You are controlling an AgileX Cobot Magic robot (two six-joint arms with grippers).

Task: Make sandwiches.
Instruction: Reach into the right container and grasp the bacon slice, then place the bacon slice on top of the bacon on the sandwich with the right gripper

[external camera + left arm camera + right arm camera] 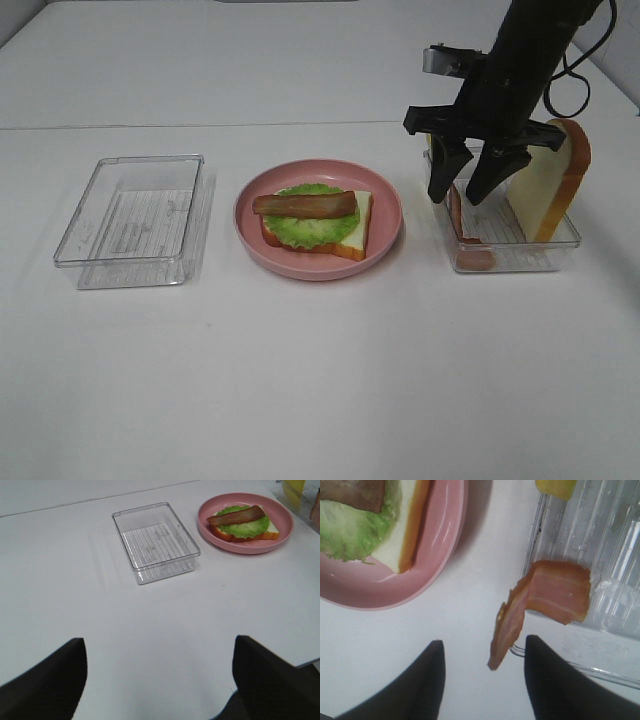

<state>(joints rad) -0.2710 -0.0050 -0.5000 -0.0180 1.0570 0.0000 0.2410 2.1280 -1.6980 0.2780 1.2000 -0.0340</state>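
White table, items left to right. Left gripper: seen only from its own wrist camera, fingers spread wide with nothing between them, well back from everything else. Left tray: clear plastic, rectangular, ribbed floor, empty. There are faint marks on the floor, too small to read. Plate: round, pink, between the two trays and apart from the left one. On it is the sandwich, part built and open-topped. It has one bread slice, white with an orange-brown crust, lying flat. Ruffled green lettuce lies on that, and one brown bacon strip lies lengthwise on the lettuce. Right tray: clear plastic, near the plate. In it is a spare slice of bread standing on edge at the far right end. A loose strip of bacon leans on the wall nearest the plate, one end raised past the rim. Its other end, reddish, lies low at the front. A yellow cheese piece sits at a back corner, mostly out of shot. Right gripper: pointing down at the plate end of the right tray, jaws part open. The loose strip's raised end is between the fingers, close to one of them, and not gripped.
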